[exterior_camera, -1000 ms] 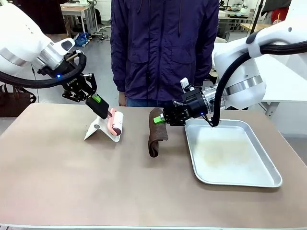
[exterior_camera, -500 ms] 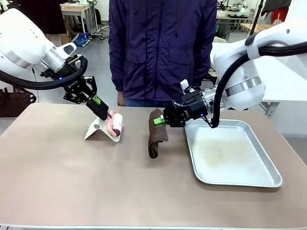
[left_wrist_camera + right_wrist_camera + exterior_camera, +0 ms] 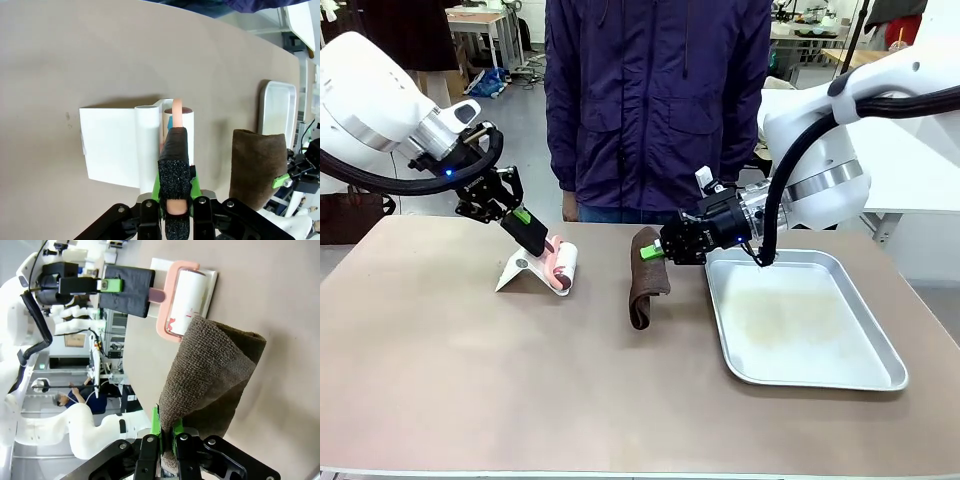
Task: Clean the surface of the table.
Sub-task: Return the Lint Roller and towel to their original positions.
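Note:
The brownish table [image 3: 520, 380] carries a pink-framed lint roller [image 3: 563, 266] resting in a white stand [image 3: 520, 272] at the back left. My left gripper [image 3: 542, 243] is shut on the roller's pink handle [image 3: 176, 111], its black pads [image 3: 175, 165] clamped around it. A brown cloth [image 3: 646, 280] hangs folded at mid-table with its lower end above the top, and my right gripper [image 3: 656, 251] is shut on its upper edge. In the right wrist view the cloth [image 3: 210, 385] drapes from the green pads [image 3: 156, 426], with the roller [image 3: 187, 297] beyond.
A silver metal tray [image 3: 865, 372] lies on the right half of the table, close to the cloth. A person in a dark blue jacket [image 3: 655, 100] stands at the far edge. The near half of the table is bare.
My left gripper has tipped the roller handle lower over the stand. The right gripper and cloth have barely moved.

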`<action>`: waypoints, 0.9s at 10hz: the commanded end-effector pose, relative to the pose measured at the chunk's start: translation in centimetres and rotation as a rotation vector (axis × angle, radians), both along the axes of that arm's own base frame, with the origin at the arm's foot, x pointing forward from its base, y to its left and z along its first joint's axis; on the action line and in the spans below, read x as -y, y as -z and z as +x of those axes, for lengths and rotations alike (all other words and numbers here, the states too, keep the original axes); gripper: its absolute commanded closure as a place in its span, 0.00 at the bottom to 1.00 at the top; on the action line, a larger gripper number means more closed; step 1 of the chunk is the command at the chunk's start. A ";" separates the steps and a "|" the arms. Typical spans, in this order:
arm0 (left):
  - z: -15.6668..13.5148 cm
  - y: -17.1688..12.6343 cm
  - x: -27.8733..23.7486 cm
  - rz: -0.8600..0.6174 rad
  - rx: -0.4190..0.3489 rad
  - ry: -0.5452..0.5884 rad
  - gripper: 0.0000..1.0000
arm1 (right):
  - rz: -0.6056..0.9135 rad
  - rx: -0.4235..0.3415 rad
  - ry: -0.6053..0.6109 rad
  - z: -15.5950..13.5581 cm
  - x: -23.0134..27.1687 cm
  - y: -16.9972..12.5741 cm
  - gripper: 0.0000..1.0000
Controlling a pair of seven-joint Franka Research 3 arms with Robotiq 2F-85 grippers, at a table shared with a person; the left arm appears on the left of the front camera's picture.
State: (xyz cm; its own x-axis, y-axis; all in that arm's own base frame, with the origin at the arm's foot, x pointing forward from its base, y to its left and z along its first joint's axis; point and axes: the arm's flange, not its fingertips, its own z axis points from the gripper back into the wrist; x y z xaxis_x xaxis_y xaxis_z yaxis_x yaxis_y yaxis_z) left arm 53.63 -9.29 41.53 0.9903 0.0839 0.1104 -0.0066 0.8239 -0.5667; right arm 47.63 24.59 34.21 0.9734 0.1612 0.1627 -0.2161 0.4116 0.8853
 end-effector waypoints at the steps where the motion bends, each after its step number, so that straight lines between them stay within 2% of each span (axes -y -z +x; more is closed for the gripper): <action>1: 0.6 0.4 -0.8 -0.017 0.027 -0.002 0.78 | -0.002 -0.016 0.001 0.7 -0.3 -0.5 0.90; 9: 0.3 1.6 -1.2 -0.015 0.041 0.004 0.78 | 0.016 -0.054 -0.069 2.1 -1.4 0.1 0.90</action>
